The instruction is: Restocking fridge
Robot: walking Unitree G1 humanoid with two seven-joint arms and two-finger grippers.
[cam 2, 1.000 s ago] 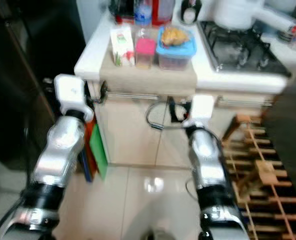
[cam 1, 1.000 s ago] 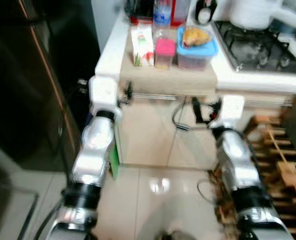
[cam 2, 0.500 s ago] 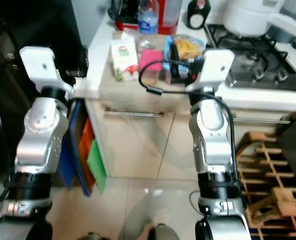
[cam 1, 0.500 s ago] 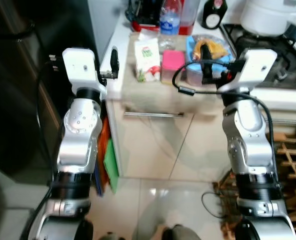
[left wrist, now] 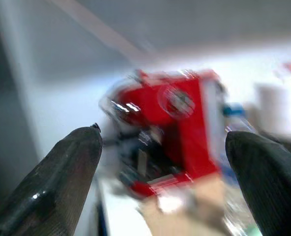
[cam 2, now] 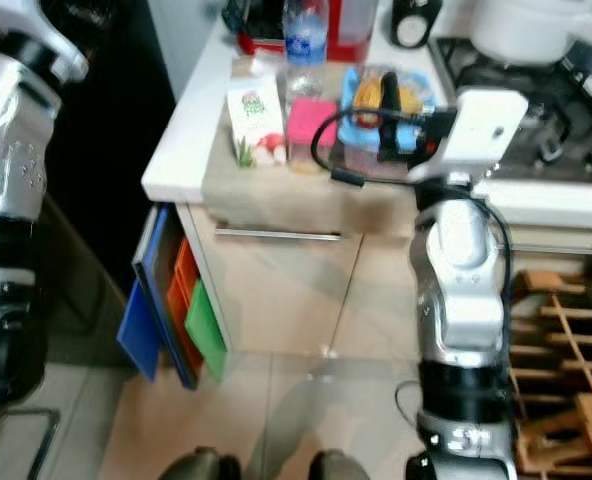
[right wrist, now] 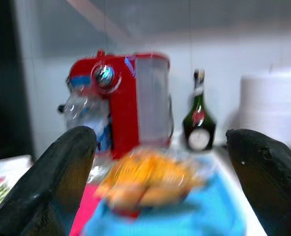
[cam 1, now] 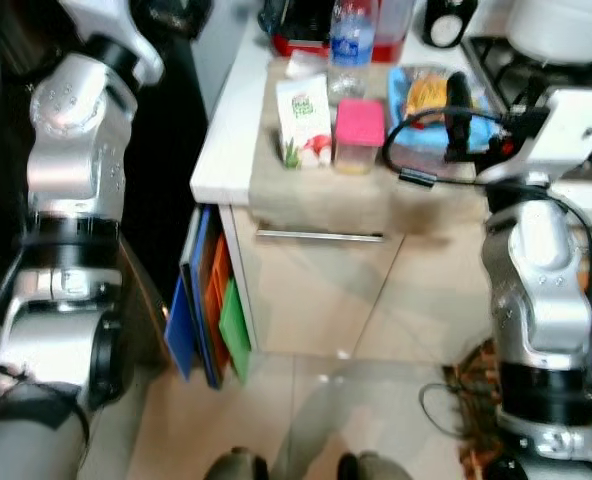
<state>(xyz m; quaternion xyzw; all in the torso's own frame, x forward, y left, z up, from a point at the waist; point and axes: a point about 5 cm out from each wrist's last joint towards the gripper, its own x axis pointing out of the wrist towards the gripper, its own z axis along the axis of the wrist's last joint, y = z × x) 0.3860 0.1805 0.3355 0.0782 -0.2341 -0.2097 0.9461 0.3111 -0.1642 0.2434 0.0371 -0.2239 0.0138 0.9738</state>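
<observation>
Now right claw [right wrist: 155,142] wide, just before blue food box [cam 1: 426,100], seemingly untouched.

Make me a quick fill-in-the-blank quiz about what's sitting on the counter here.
The small jar beside the milk carton has a ____ lid.
The food container under the right hand has a ____ lid.
Behind the water bottle stands a ____ coffee machine.
The right hand's fingers are ____.

Missing words: pink; blue; red; open

Bright, even room light; glare patches on the glossy floor [cam 1: 326,385]; both wrist views motion-blurred; head views' left edge dark.
</observation>
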